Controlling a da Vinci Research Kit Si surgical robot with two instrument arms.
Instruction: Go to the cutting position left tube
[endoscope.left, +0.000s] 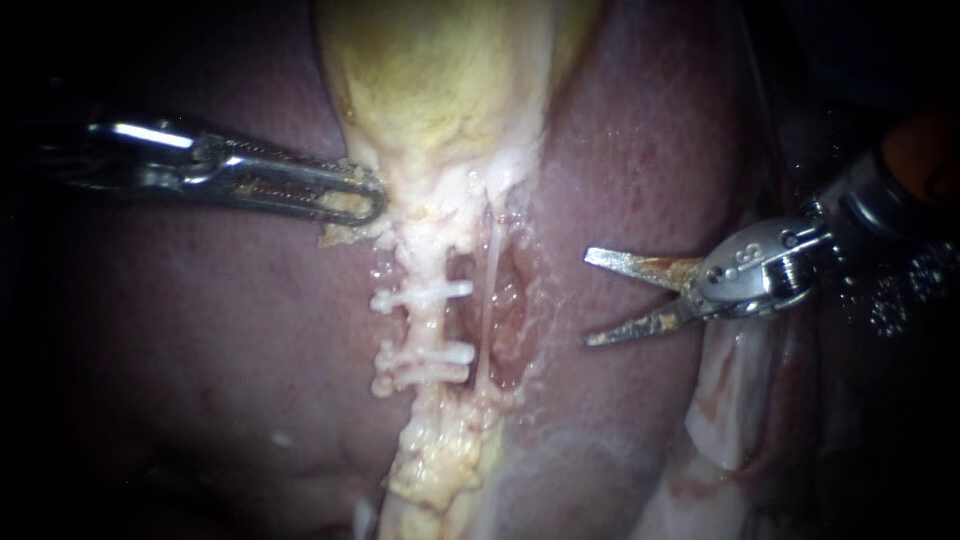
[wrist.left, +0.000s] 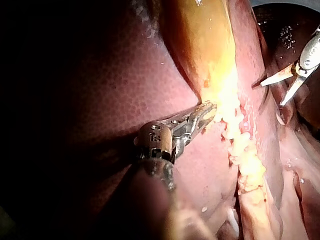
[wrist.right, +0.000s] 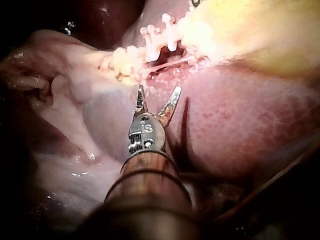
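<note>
The yellow gallbladder (endoscope.left: 440, 80) narrows to a whitish left tube (endoscope.left: 428, 325) carrying an upper white clip (endoscope.left: 422, 295) and two lower clips (endoscope.left: 425, 362). A thin pale right tube (endoscope.left: 491, 290) runs beside it across a raw pocket. My left instrument (endoscope.left: 362, 198) is shut on tissue at the gallbladder's neck, as also shown in the left wrist view (wrist.left: 204, 116). My right instrument (endoscope.left: 590, 298) has two blades standing open, right of both tubes and touching neither. In the right wrist view the blades (wrist.right: 159, 90) gape short of the thin tube (wrist.right: 170, 64) and clips (wrist.right: 165, 35).
Dark red liver (endoscope.left: 200, 380) lies on both sides of the tubes. Pale membranous tissue (endoscope.left: 730, 400) folds under the right instrument's shaft. Yellowish fatty tissue (endoscope.left: 440, 460) continues below the clips. In the left wrist view the right instrument's blades (wrist.left: 272, 94) stand over the liver beyond the gallbladder.
</note>
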